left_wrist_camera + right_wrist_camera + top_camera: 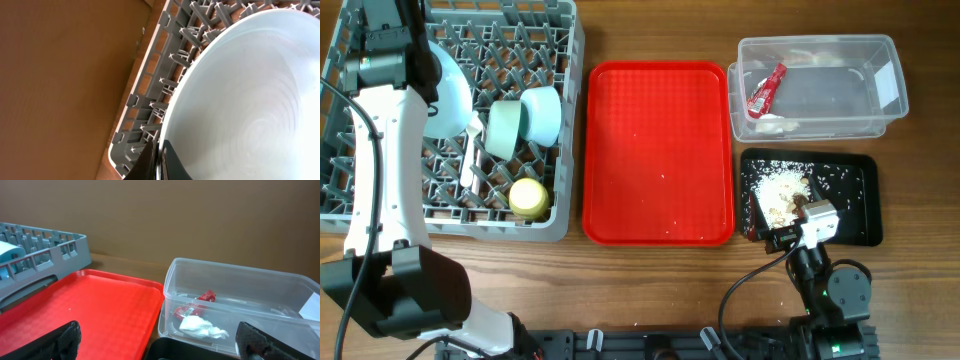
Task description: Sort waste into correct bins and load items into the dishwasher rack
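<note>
The grey dishwasher rack (380, 190) holds two pale blue-green bowls (525, 120), the yellow cup (529, 197), a white spoon (470, 160) and the pale blue plate (450, 95). My left gripper (159, 160) is shut on the plate's (240, 100) rim and holds it on edge among the pegs (185, 35). The red wrapper (766, 90) lies in the clear tub (880, 50), also in the right wrist view (195, 305). Crumbly scraps (780, 190) lie in the black tray (860, 200). My right gripper (160, 347) is open and empty at the black tray's near left corner.
The red serving tray (658, 150) sits between the rack and the bins, with a few crumbs on it. A crumpled white tissue (202, 326) lies in the clear tub next to the wrapper. Cables run along the table's front edge.
</note>
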`<state>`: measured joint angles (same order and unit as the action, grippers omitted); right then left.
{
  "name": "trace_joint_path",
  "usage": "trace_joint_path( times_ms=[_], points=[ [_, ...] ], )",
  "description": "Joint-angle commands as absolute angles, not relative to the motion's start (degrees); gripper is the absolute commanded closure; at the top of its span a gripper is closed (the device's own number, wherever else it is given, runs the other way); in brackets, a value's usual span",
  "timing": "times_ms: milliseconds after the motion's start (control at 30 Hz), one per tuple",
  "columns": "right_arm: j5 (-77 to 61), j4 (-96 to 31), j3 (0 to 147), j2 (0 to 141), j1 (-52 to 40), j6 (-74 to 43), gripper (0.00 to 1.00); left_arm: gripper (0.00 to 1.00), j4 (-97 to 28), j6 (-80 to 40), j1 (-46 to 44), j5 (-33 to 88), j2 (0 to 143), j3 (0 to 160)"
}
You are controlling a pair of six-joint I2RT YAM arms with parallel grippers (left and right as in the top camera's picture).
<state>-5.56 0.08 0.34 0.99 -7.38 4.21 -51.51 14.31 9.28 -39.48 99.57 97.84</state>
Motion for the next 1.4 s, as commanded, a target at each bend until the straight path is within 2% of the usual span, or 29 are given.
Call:
trace_joint_path(
  times_ms=[0, 333, 567, 700, 767, 800, 933, 1000, 1033, 1200, 1233, 1267, 1300, 1367],
  points=[
    [-5.8, 0.4, 0.3, 0.4, -7.1, 4.5, 0.0, 0.96, -50.0, 15.3, 9.1, -39.3, 100.3, 97.6],
    [-5.8, 0.4, 0.3, 0.4, -7.1, 4.5, 0.0, 0.96, -46.0, 16.1, 9.0, -39.3, 103.0, 93.7],
    [-5.8, 0.4, 0.3, 0.4, -7.1, 4.5, 0.0, 0.96, -44.3, 16.1, 5.8, -44.0, 103.9, 93.7],
    [-5.8, 0.4, 0.3, 0.4, -7.1, 4.5, 0.0, 0.91, -44.6, 16.1, 1.8, -48.5, 103.8, 93.7],
    [-5.8, 0.4, 0.3, 0.4, -7.1, 4.5, 0.0, 0.83, -45.6, 16.1, 0.1, -49.6, 103.8, 93.7],
    [-5.8, 0.4, 0.3, 0.4, -7.1, 4.5, 0.0, 0.71, -46.5, 16.0, -0.8, -49.5, 103.8, 93.7],
    [-5.8, 0.4, 0.3, 0.4, -7.1, 4.5, 0.0, 0.62, -50.3, 10.4, -3.8, -49.3, 103.4, 93.7],
    [-5.8, 0.4, 0.3, 0.4, -7.1, 4.5, 0.0, 0.5, -52.0, 5.7, -5.5, -48.6, 101.6, 93.7],
    [-5.8, 0.4, 0.3, 0.4, -7.1, 4.5, 0.0, 0.45, -53.4, 2.8, -7.1, -44.5, 98.5, 93.8],
    [-5.8, 0.4, 0.3, 0.4, -7.1, 4.5, 0.0, 0.44, -58.3, -4.7, -9.3, -24.3, 86.9, 93.8],
    [-5.8, 0.4, 0.3, 0.4, -7.1, 4.5, 0.0, 0.41, -60.3, -6.9, -9.3, -19.7, 83.8, 93.8],
    [-5.8, 0.4, 0.3, 0.4, -7.1, 4.5, 0.0, 0.23, -62.5, -8.5, -9.3, -14.6, 80.4, 93.8],
    [-5.8, 0.4, 0.3, 0.4, -7.1, 4.5, 0.0, 0.0, -64.6, -8.4, -9.3, -10.3, 77.0, 93.8],
    [-5.8, 0.4, 0.3, 0.4, -7.1, 4.5, 0.0, 0.0, -68.7, -8.4, -9.3, -6.2, 70.5, 93.8]
  ],
)
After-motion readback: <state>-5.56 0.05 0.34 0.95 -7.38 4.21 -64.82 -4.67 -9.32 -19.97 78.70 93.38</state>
